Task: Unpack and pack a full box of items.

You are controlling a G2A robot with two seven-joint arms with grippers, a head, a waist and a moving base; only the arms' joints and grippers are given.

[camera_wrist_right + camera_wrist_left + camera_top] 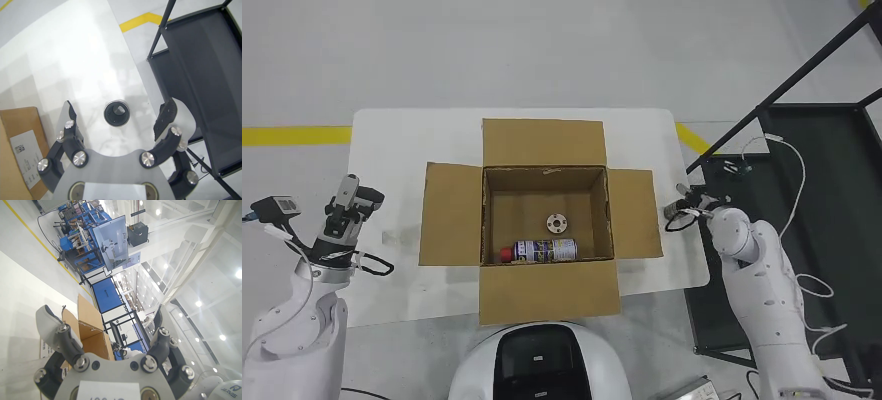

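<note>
Top view: box point(542, 140) open at mid desk point(392, 150), flaps out. Inside, a spray can point(547, 250) lies on its side against the near wall. Its long axis runs across the robot, red cap twd the left arm's side. A small ring point(557, 221) lies flat just behind it. Can prob. stiff, smooth, apt to roll: grip across the body, mid-length. Left hand point(350, 200) sits off the left flap, right hand point(682, 208) by the desk's right edge.

Left wrist view: hand released, empty, box beyond.

Right wrist view: hand spread wide, empty. A small dark cylinder point(116, 115) stands upright on the desk betw. the fingers, touching neither. Looks light, rigid: pinch its sides.
</note>
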